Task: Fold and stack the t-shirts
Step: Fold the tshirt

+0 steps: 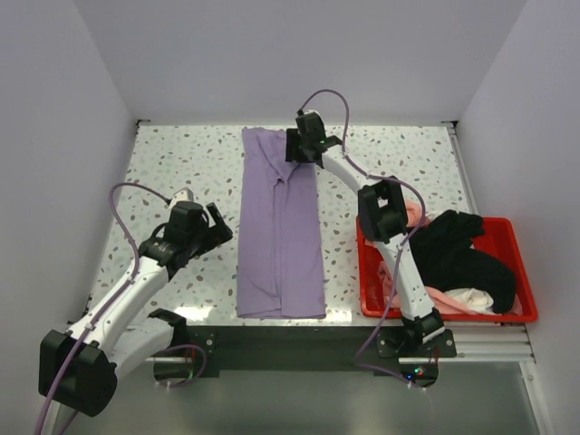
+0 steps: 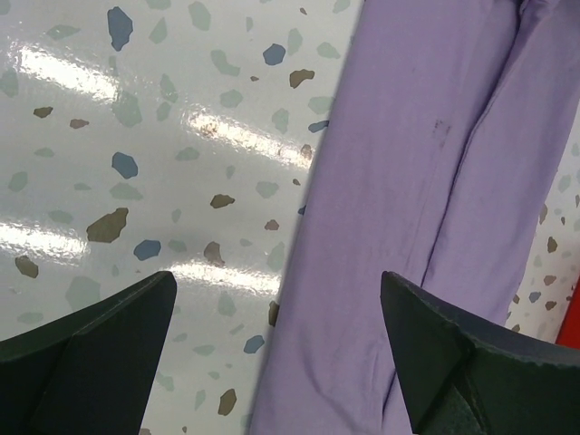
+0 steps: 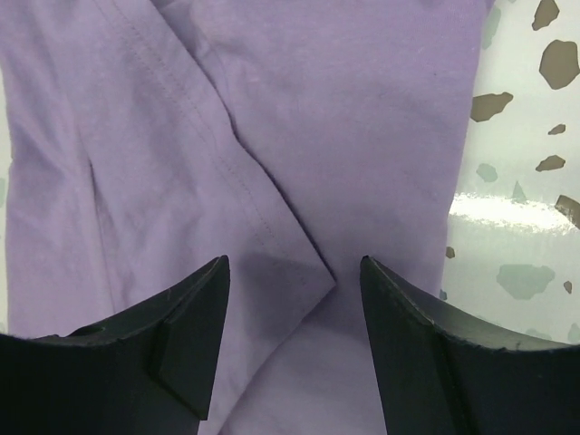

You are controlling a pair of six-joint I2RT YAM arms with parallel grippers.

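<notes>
At far end of lavender t-shirt, right end effector parted; left end effector gaping.

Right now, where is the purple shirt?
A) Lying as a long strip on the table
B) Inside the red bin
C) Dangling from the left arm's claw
A: the purple shirt lies flat on the speckled table, outside the red bin.

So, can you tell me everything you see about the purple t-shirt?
The purple t-shirt is soft lavender cloth with stitched seams, folded lengthwise into a long narrow strip. It lies flat on the speckled table, running from the far edge to the near edge. The right gripper, jaws apart, sits over its far end.
</notes>
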